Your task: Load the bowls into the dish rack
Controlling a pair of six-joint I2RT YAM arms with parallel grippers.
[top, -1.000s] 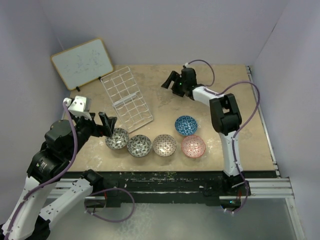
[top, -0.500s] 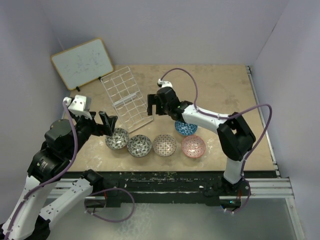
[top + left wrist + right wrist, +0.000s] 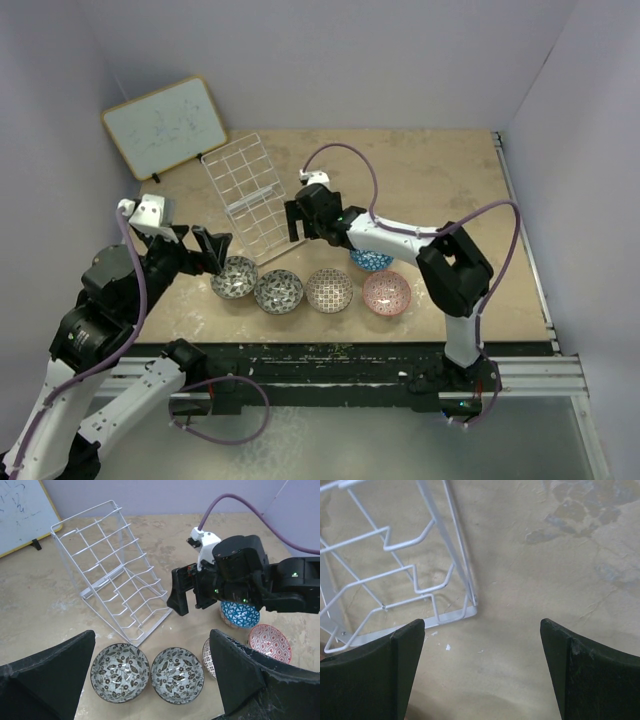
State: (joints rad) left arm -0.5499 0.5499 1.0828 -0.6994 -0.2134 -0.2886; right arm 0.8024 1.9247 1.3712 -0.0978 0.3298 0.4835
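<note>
Dish rack (image 3: 451, 616) corner just beyond right gripper (image 3: 481, 625) fingers (image 3: 400, 670), seemingly apart.

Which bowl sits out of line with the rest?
The blue bowl: it alone sits farther back, behind the row of four bowls.

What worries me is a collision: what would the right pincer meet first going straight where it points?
Probably the dish rack's corner; the right pincer seems to point at it, though depth is unclear.
</note>
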